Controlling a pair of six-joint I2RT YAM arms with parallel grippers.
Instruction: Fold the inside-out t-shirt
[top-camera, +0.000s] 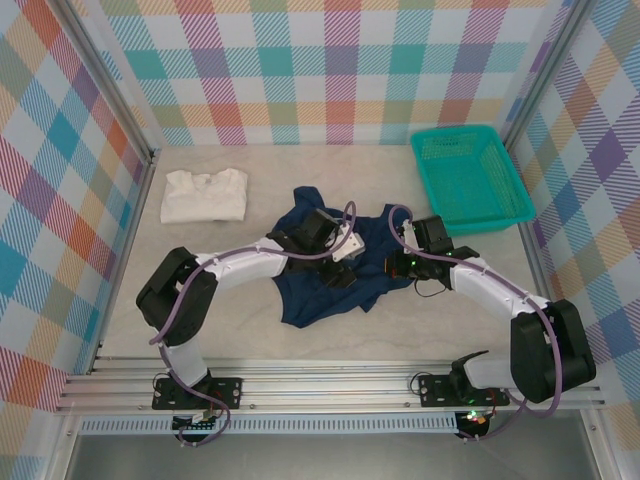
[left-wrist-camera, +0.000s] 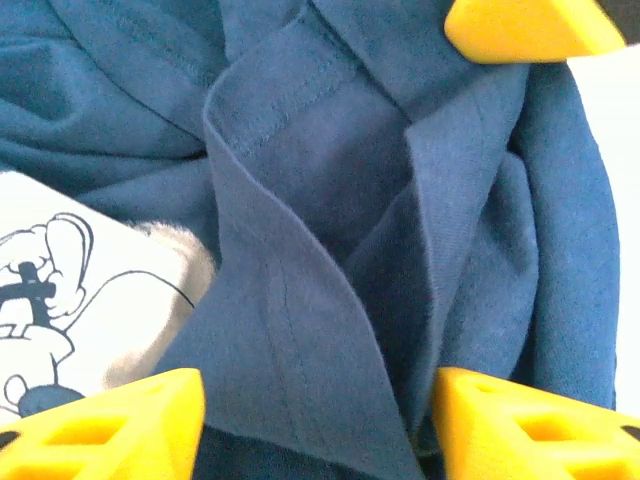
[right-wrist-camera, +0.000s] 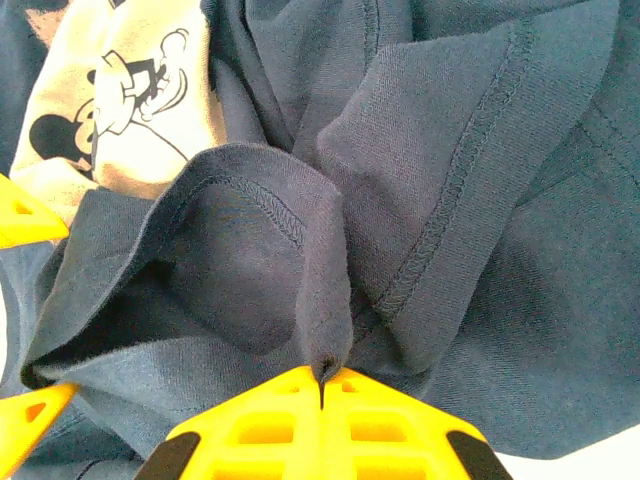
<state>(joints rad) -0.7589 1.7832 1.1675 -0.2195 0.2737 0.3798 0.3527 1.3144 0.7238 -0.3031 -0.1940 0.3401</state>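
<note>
Bare table (top-camera: 400, 335) near — teal basket (top-camera: 470, 175) right

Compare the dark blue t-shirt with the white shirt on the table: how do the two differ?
Colour: the navy t-shirt is dark blue, the white shirt pale cream.
Shape: the navy t-shirt lies crumpled in a loose heap, while the white shirt is folded into a neat flat packet.
Contact: the right gripper is shut on a fold of the navy t-shirt; nothing touches the white shirt.
Both are cloth shirts lying on the same table.

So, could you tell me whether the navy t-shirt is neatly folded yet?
Not folded: the navy t-shirt lies crumpled, seams exposed, a pleat pinched in the right gripper.
</note>
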